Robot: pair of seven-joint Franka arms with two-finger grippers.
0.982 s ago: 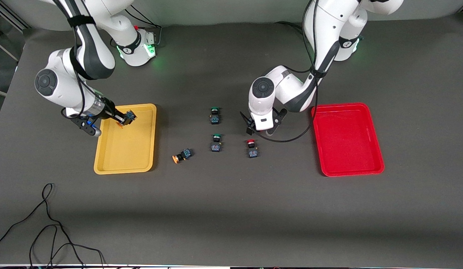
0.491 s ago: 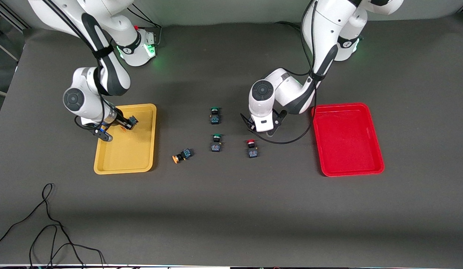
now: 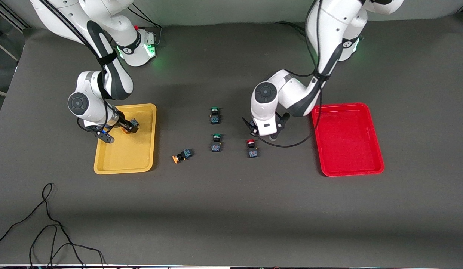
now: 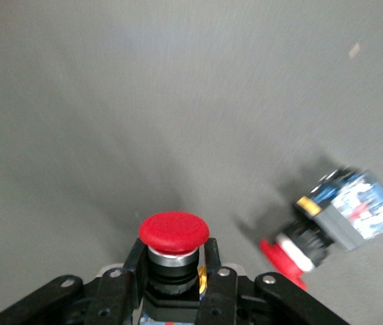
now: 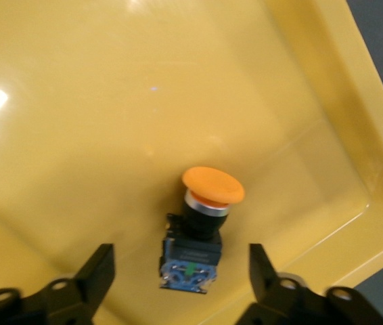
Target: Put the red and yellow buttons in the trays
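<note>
— What sort of place is this?
— A robotics lab bench: 2 white arms bolted at the edge of a table (image 3: 231, 209) covered in dark grey matting.
— Anything else?
— Loose black cable (image 3: 48, 231) trailing across the mat, and green status lights glowing on both bases.

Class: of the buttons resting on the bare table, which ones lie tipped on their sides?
The orange-capped button, nearest the yellow tray; the red-capped and two green-capped ones lie on their sides too.
</note>
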